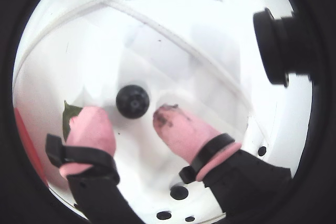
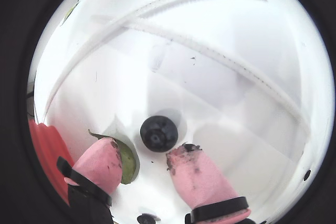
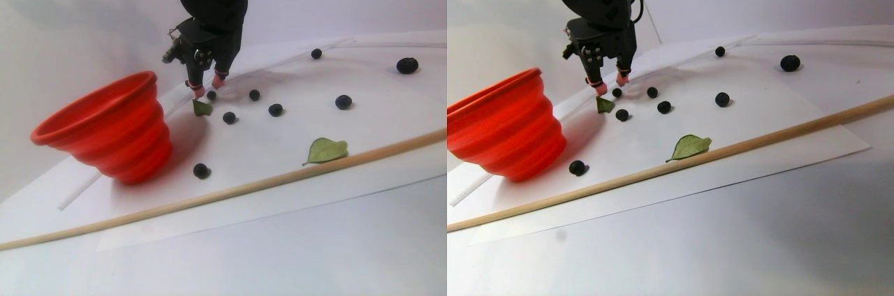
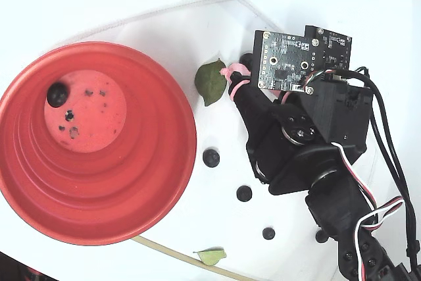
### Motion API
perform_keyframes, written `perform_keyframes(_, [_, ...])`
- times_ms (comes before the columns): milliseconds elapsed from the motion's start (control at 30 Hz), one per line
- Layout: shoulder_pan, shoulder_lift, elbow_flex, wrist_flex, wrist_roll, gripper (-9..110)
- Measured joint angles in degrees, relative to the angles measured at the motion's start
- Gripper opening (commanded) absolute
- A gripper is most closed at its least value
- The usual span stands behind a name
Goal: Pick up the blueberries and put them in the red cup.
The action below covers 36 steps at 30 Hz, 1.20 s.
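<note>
In both wrist views the gripper (image 1: 134, 116) fills the lower part of the frame, its two pink-capped fingers (image 2: 197, 174) spread apart with nothing between them touching either pad; it is released, not grasping. One blueberry (image 1: 132, 101) sits on the white sheet (image 1: 173, 40) just beyond the gap, at mid-frame, its star-shaped crown turned up toward the camera; being round, it shows no long axis. A green leaf (image 2: 126, 158) lies just beside the left finger, partly under it, with its tip toward the upper left of the frame.

In the stereo pair, the red cup (image 3: 105, 128) stands at the left of each half, tilted, its mouth opening toward the upper left. The other blueberries (image 3: 229, 118) are scattered across the sheet to the right of the gripper, well apart from one another. A second leaf (image 3: 325, 150) rests against a wooden stick (image 3: 265, 181) running from lower left to the right edge.

The fixed view looks down into the cup at left: one berry (image 4: 57, 93) lies on its speckled pinkish bottom, at the upper left.
</note>
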Motion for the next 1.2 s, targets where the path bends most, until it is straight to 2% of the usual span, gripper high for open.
perform_keyframes(1200, [0.5, -7.6, -4.6, -6.1, 1.7, 15])
